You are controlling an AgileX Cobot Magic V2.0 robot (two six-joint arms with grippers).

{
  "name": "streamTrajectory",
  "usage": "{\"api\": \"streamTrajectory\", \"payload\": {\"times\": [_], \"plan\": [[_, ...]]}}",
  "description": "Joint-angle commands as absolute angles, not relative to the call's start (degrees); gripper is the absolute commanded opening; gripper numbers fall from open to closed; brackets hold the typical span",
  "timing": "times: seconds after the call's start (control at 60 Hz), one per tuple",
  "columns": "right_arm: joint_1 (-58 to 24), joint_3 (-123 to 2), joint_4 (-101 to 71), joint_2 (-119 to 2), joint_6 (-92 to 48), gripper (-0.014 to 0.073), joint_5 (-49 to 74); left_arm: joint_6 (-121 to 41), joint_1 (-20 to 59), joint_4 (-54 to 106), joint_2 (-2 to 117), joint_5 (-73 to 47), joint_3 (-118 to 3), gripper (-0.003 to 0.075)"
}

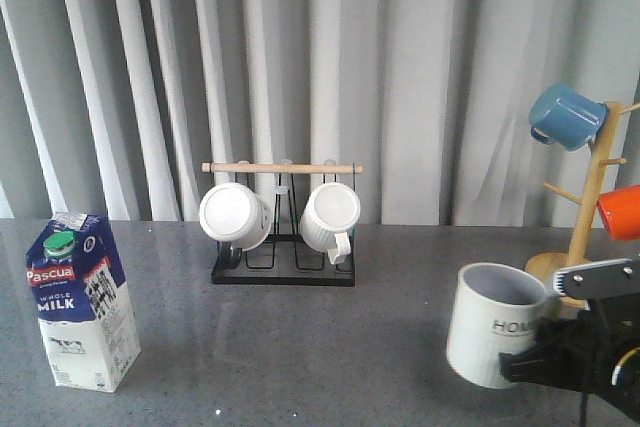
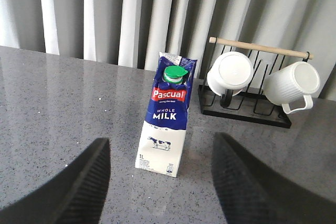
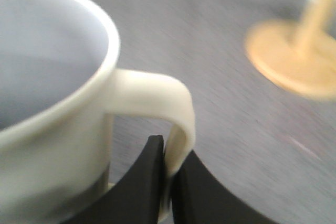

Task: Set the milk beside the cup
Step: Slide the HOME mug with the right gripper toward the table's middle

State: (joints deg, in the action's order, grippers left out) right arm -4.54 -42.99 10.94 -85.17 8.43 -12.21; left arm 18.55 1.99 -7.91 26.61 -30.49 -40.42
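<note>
Two white mugs on rack between milk, cup.

Lighting's soft and even in the front view, kinda flat, no hard shadows; the table just picks up faint pale reflections under the rack. Left wrist view is sharp on the milk, w/ a weak sheen across the tabletop, but the near fingers are dark soft blobs, out of focus. Right wrist view is the worst: the cup is way too close and blurry, wooden base behind it smeared, bg totally mushy.
</note>
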Motion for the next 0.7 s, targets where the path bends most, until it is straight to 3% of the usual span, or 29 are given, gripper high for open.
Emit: {"api": "streamTrajectory", "payload": {"times": [0.0,0.284,0.684], "plan": [[-10.24,-44.74,10.44,-81.10,9.32,-0.0006,-15.47,18.59,1.92,-8.20,27.39,-26.96,-42.17,0.0418],[-19.39,-44.82,7.46,-86.85,9.14,-0.0004,-14.84,18.59,1.92,-8.15,27.39,-26.96,-42.17,0.0418],[-19.80,-49.31,5.68,-93.99,8.97,0.0014,-9.46,18.59,1.92,-8.15,27.39,-27.60,-42.17,0.0418]]}}
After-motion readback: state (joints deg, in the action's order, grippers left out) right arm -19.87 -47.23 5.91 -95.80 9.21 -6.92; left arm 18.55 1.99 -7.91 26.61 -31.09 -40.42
